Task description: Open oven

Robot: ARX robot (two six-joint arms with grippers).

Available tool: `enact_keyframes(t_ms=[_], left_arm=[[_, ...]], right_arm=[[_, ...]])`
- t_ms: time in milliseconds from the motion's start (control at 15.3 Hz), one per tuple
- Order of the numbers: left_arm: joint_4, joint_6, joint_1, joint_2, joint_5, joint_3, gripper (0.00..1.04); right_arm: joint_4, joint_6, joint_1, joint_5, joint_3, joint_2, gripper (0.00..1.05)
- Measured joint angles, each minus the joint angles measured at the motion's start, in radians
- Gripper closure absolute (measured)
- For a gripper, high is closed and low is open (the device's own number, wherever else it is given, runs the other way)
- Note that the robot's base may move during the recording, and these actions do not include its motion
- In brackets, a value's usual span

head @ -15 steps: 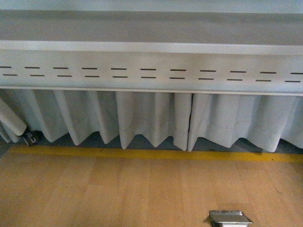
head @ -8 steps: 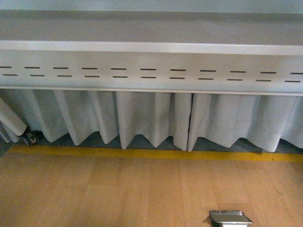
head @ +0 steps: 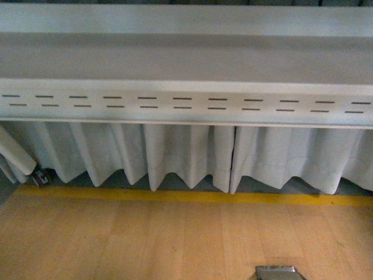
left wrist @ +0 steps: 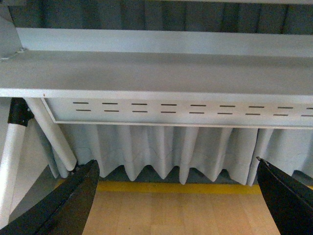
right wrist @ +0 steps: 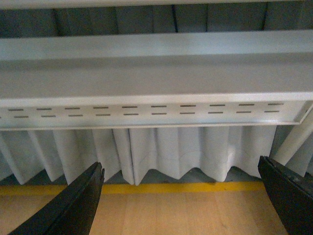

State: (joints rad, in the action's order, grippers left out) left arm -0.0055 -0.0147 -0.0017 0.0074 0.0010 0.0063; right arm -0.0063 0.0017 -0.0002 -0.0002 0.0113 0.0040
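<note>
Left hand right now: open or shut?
Open. In its wrist view the left hand shows two dark fingers far apart, nothing held between them, only wooden floor and white curtain in the gap.

The long beam (head: pixel 186 58) across the far side looks like painted metal, pale grey and smooth, with a soft satin sheen. Its slotted front panel (head: pixel 186 103) has the same finish. The skirt (head: pixel 175 151) below it is white cloth, matt and pleated, with a stitched hem. The floor (head: pixel 145 239) is light wood, smooth with a faint gloss, and the yellow strip (head: pixel 175 195) along its far edge is flat and matt. A small plate (head: pixel 278 272) at the near edge of the floor is bare, shiny metal. The jaws of the left gripper (left wrist: pixel 176 161) and right gripper (right wrist: pixel 181 162) look like black, matt plastic.
</note>
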Motion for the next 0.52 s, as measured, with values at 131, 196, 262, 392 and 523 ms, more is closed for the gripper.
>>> enact_keyframes(t_ms=[131, 196, 262, 392, 523], left_arm=[[0.001, 0.001, 0.000, 0.000, -0.002, 0.000, 0.07], [0.002, 0.001, 0.000, 0.000, -0.002, 0.000, 0.07], [0.002, 0.002, 0.000, 0.000, -0.001, 0.000, 0.07], [0.002, 0.003, 0.000, 0.000, 0.000, 0.000, 0.07], [0.002, 0.004, 0.000, 0.000, -0.001, 0.000, 0.07]], right_arm=[[0.002, 0.000, 0.000, 0.001, 0.000, 0.000, 0.06], [0.002, -0.002, 0.000, 0.000, 0.000, 0.000, 0.06], [0.002, -0.001, 0.000, 0.001, 0.000, 0.000, 0.06], [0.002, -0.002, 0.000, 0.001, 0.000, 0.000, 0.06], [0.003, -0.002, 0.000, 0.000, 0.000, 0.000, 0.06]])
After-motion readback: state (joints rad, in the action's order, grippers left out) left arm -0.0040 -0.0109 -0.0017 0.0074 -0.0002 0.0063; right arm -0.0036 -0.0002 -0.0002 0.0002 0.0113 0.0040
